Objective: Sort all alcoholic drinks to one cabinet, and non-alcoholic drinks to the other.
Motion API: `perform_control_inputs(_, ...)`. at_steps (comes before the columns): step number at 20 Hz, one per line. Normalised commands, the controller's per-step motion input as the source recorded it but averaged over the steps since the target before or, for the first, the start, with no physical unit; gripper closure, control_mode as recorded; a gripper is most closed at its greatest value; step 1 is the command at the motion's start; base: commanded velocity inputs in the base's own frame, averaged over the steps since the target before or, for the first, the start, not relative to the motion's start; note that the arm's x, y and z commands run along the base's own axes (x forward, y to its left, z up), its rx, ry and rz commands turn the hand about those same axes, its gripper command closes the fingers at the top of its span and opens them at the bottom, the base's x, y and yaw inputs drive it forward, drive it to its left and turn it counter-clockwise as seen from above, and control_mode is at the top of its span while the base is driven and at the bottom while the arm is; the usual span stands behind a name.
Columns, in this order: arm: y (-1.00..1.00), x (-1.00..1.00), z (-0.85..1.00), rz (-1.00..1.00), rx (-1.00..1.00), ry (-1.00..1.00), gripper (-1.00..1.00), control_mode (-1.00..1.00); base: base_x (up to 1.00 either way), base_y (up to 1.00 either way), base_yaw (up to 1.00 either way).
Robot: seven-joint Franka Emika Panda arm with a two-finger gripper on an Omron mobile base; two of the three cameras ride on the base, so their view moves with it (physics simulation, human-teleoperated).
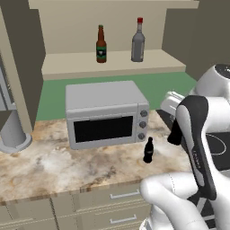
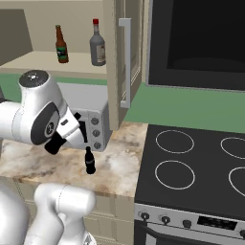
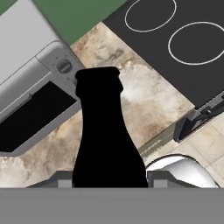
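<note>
Fingers open and empty near glossy black contoured cola bottle, standing on marbled stone counter. Boxy grey microwave close by.

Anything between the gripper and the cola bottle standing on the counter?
Nothing visible stands between them; the cola bottle stands free in front of the microwave. The gripper is open and empty.

On the counter a cola bottle stands just before the microwave's right corner, stove to its right. Behind, on the open cabinet shelf, the beer bottle stands left of the red-capped bottle.
</note>
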Motion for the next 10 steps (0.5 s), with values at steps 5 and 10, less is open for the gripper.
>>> perform_control_inputs(5, -0.08, -0.02, -0.04, 0.06, -0.01, -0.03, 1.00, -1.00, 0.00, 0.00, 0.00)
perform_control_inputs(10, 0.06, -0.01, -0.01, 0.00, -0.06, -0.02, 1.00, -1.00, 0.00, 0.00, 0.00)
